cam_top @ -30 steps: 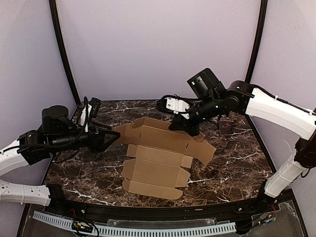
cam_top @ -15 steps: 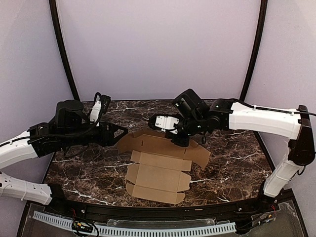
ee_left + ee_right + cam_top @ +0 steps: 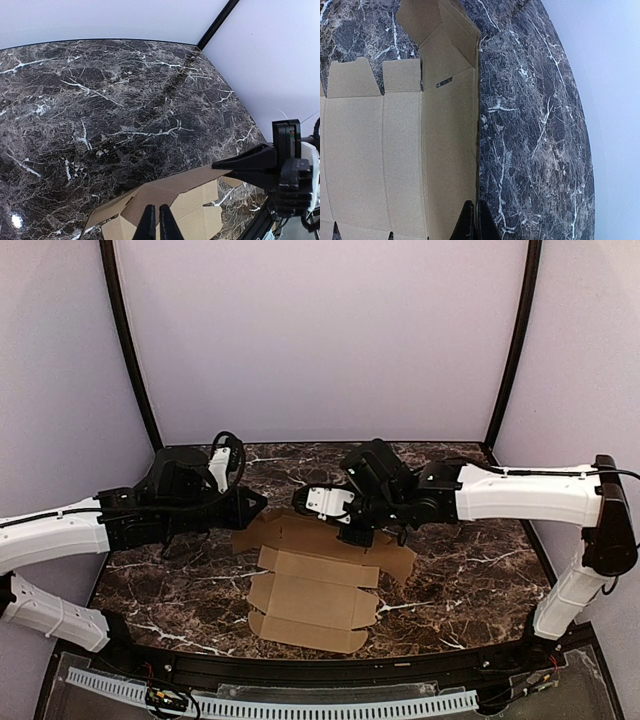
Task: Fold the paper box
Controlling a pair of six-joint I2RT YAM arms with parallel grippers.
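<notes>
The paper box [image 3: 315,590] is a flat tan die-cut sheet lying on the marble table, its far panel tilted up a little. My left gripper [image 3: 258,502] reaches in from the left to the sheet's far left corner. In the left wrist view its fingers [image 3: 155,215] are pinched together over the raised far panel of the paper box [image 3: 175,192]. My right gripper [image 3: 352,532] comes in from the right over the far edge. In the right wrist view it [image 3: 474,212] is shut on the long edge of the paper box [image 3: 400,150], with the creased panels spreading to the left.
Dark marble table [image 3: 460,570] with bare surface on both sides of the sheet. Black frame posts [image 3: 130,350] stand at the back corners in front of plain walls. A cable rail [image 3: 300,705] runs along the near edge. The right gripper's black tip [image 3: 240,165] shows in the left wrist view.
Both arms have swung in toward the middle. The right gripper has lowered the sheet's far panel. The left gripper has reached the far left corner and closed.
</notes>
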